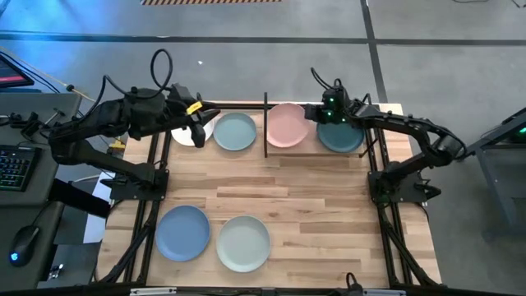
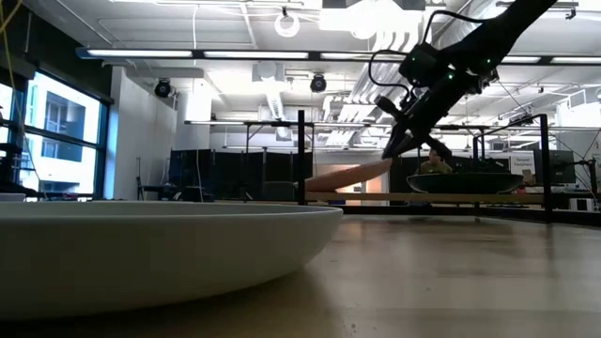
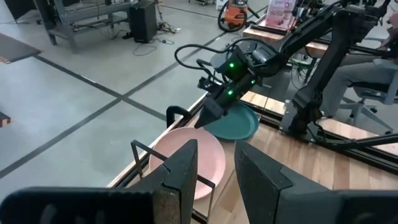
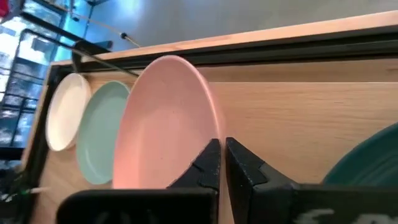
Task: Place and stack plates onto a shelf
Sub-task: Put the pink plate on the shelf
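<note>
The right claw [image 1: 316, 116] is pinching the rim of the pink plate [image 1: 286, 125], holding it tilted inside the shelf [image 1: 266, 123] at the counter's [image 1: 312, 197] far edge, just beside the dark teal plate [image 1: 341, 136]. The left claw [image 1: 197, 125] is hovering part-open and empty (over the white plate [image 1: 182, 136]), next to the sage green plate [image 1: 235, 131].
</note>
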`<state>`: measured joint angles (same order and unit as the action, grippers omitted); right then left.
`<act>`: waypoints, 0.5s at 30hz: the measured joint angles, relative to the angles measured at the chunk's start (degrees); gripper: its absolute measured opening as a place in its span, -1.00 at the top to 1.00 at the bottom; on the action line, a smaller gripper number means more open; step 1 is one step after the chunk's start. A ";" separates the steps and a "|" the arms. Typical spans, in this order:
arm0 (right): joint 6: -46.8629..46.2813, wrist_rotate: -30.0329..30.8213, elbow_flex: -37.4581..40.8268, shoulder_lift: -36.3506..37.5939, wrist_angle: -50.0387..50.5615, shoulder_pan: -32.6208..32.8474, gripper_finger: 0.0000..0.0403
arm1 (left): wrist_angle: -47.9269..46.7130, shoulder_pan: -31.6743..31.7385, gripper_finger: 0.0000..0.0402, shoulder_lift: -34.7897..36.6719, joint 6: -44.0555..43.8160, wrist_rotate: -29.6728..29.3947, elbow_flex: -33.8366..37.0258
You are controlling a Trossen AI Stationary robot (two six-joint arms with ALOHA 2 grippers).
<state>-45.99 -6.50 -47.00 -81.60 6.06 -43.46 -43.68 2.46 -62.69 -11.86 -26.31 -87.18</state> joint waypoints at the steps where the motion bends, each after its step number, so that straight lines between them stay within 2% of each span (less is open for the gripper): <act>1: 0.29 0.32 0.00 0.01 0.33 0.00 1.00 | 0.01 0.00 0.52 0.02 0.00 -0.02 -0.01; 7: 2.04 3.43 0.00 0.95 4.46 -0.07 1.00 | 0.00 0.00 0.52 -0.01 0.02 -0.04 0.00; 15: 3.00 2.79 0.02 3.65 3.11 0.02 1.00 | 0.09 0.00 0.52 -0.01 0.11 -0.04 -0.02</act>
<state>-42.99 -3.71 -46.99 -77.95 9.17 -43.44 -43.58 2.46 -62.70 -11.75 -26.35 -87.20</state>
